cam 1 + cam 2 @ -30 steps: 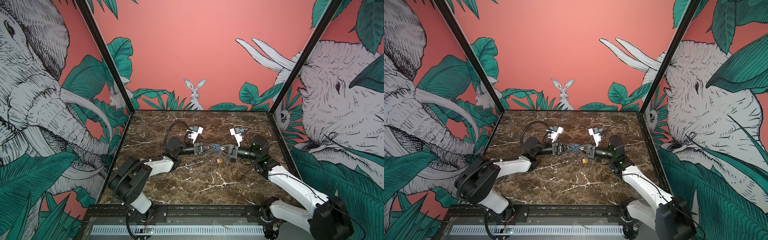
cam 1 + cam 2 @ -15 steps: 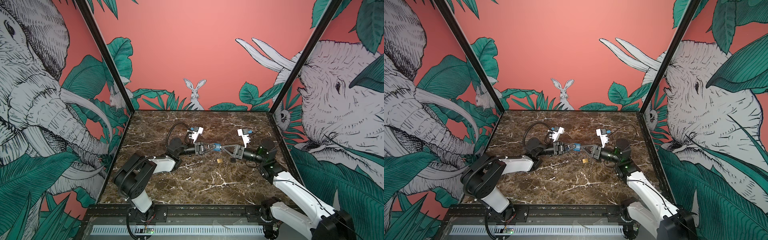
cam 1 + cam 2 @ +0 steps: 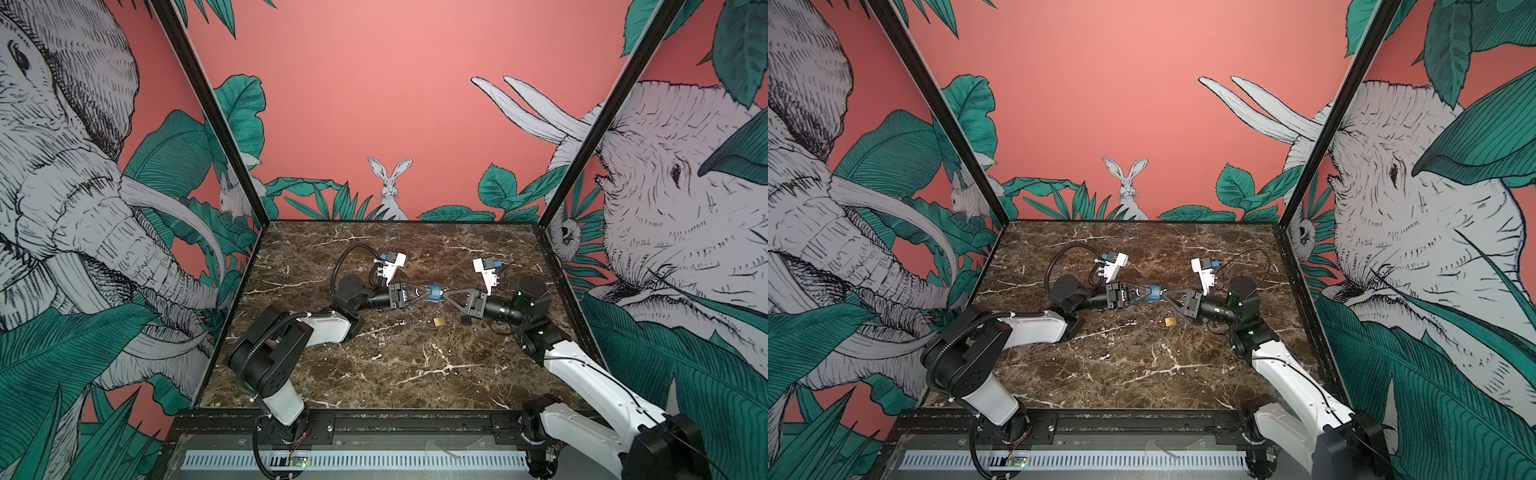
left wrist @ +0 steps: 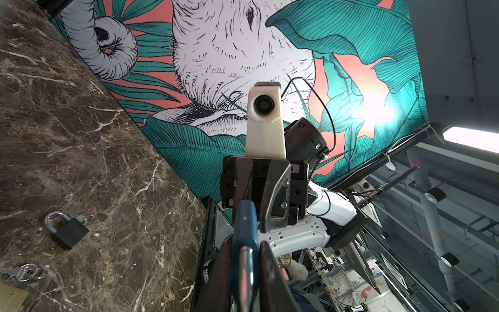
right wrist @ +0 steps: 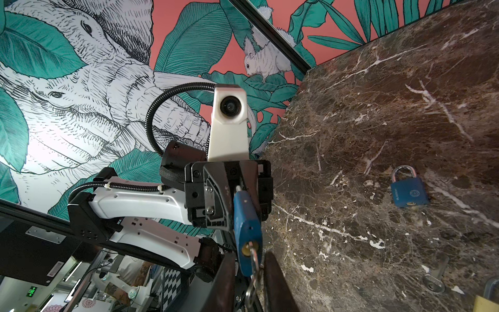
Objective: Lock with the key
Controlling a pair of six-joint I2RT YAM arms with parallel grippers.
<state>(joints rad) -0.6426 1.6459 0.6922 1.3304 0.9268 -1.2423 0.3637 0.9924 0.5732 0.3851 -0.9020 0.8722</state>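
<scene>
Lock: the left gripper (image 3: pixel 428 293) is holding the blue lock (image 5: pixel 247 216) in the air over the table (image 3: pixel 395 374), between the two arms.
Left fingers (image 4: pixel 225 270): pinching the lock at its shackle end; a silver shackle leg is showing between them.
Axis: the lock's long axis is running level along the line from one gripper to the other, keyhole end facing the right gripper (image 3: pixel 1165 295).
Key: the key (image 5: pixel 253 256) is sitting in the keyhole, in line with that axis, its ring hanging from it.
Right fingers (image 5: pixel 272 275): standing close on either side of the key head; cannot tell whether they are actually pinching it.
Nearer arm: the right one is nearer the key; the left is acting as the vice.
Next (judged): the right wrist is needing a roll about that shared axis; any offset is risking a pried key.
Shackle: open or seated, not discernible.
</scene>
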